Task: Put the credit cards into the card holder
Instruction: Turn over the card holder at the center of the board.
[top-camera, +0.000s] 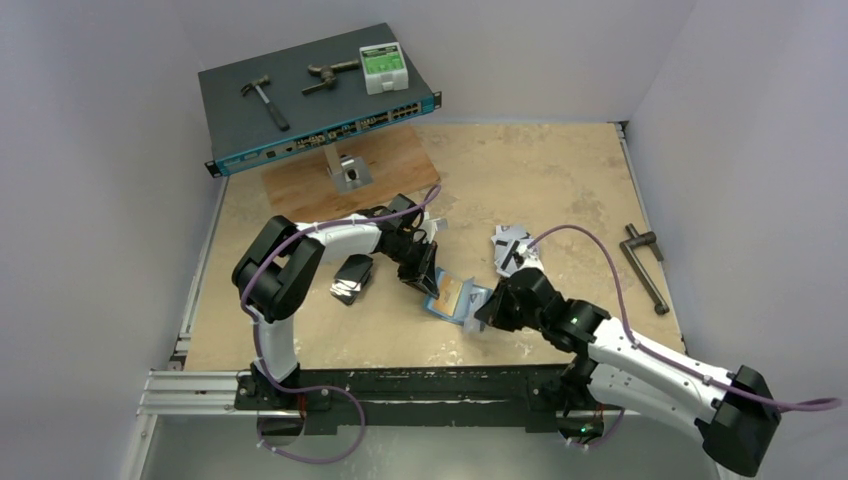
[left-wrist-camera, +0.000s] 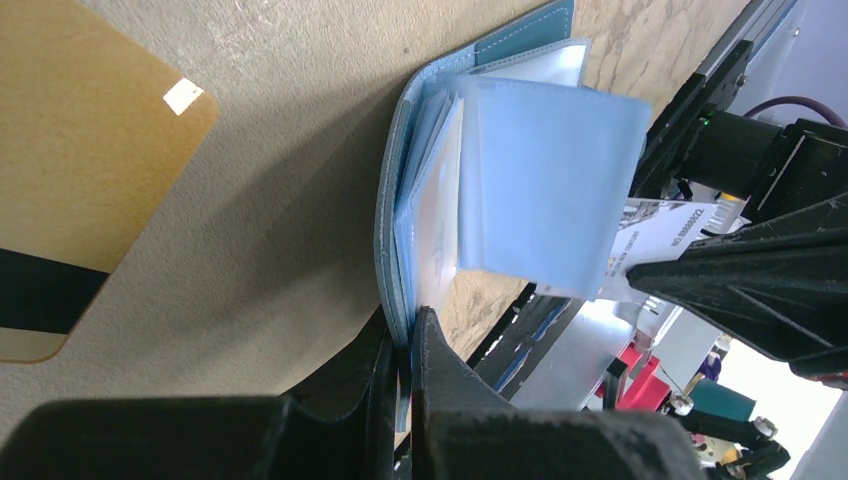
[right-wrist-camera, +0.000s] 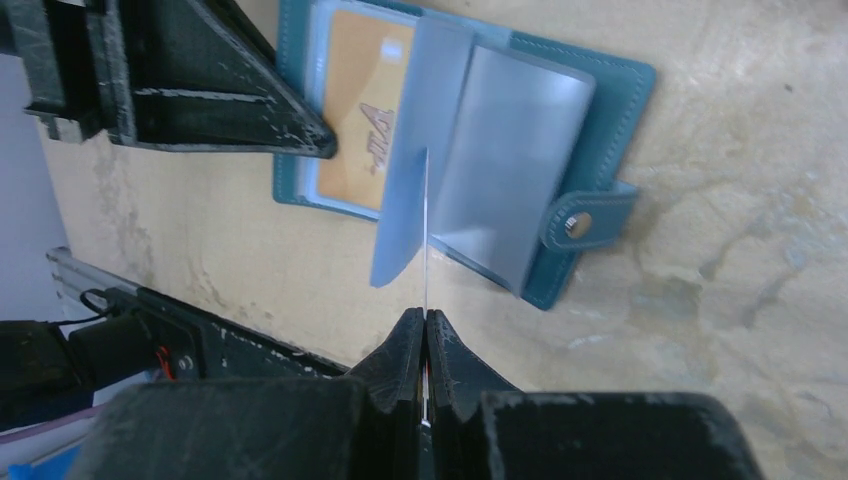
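Note:
The teal card holder (top-camera: 462, 300) lies open mid-table, an orange card (right-wrist-camera: 362, 110) in one of its clear sleeves and its snap tab (right-wrist-camera: 580, 226) pointing right. My left gripper (left-wrist-camera: 403, 338) is shut on the edge of the holder's cover (left-wrist-camera: 392, 200). My right gripper (right-wrist-camera: 427, 318) is shut on a thin pale credit card (right-wrist-camera: 427, 230) seen edge-on, its far end inside a raised clear sleeve (right-wrist-camera: 425, 120). In the left wrist view the same white card (left-wrist-camera: 665, 232) sticks out of that sleeve (left-wrist-camera: 545, 185). A gold card with a dark stripe (left-wrist-camera: 80, 150) lies flat on the table beside the holder.
A black card stack (top-camera: 352, 278) lies left of the holder and silver-grey cards (top-camera: 513, 246) behind the right gripper. A clamp tool (top-camera: 641, 263) lies at the right edge. At the back are a wooden board (top-camera: 300, 180) and a network switch (top-camera: 300, 110) carrying a hammer and tools.

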